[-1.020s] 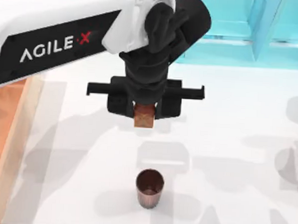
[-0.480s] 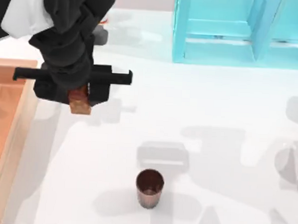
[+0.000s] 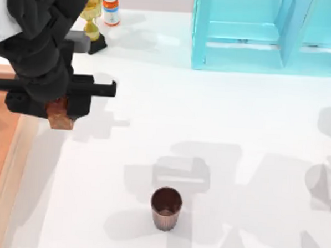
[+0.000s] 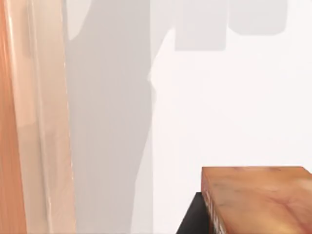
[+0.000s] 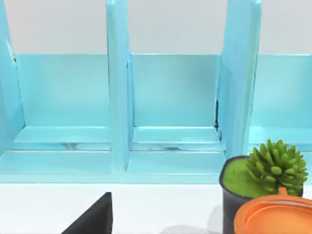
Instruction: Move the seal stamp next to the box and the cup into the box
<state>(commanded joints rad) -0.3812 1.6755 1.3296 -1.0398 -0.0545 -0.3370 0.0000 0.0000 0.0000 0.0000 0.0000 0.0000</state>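
My left gripper (image 3: 59, 112) is shut on the seal stamp (image 3: 61, 119), a reddish-brown block held above the white table just right of the box's light wooden wall (image 3: 11, 177). In the left wrist view the seal stamp (image 4: 258, 200) sits against a black finger (image 4: 191, 222), with the box wall (image 4: 46, 122) running alongside and a strip of bare table between them. The cup (image 3: 166, 208), dark brown and glossy, stands upright near the table's front middle, well to the right of the gripper. A black part of the right gripper (image 5: 92, 219) shows in the right wrist view.
A gold trophy goblet (image 3: 93, 12) and a small bottle (image 3: 110, 8) stand at the back left behind my left arm. The cyan shelf unit (image 3: 270, 35) fills the back right. In the right wrist view a potted plant (image 5: 263, 175) stands before the shelf (image 5: 117, 112).
My left gripper has carried the seal stamp leftward from the table's middle to beside the box wall. The cup has stayed put.
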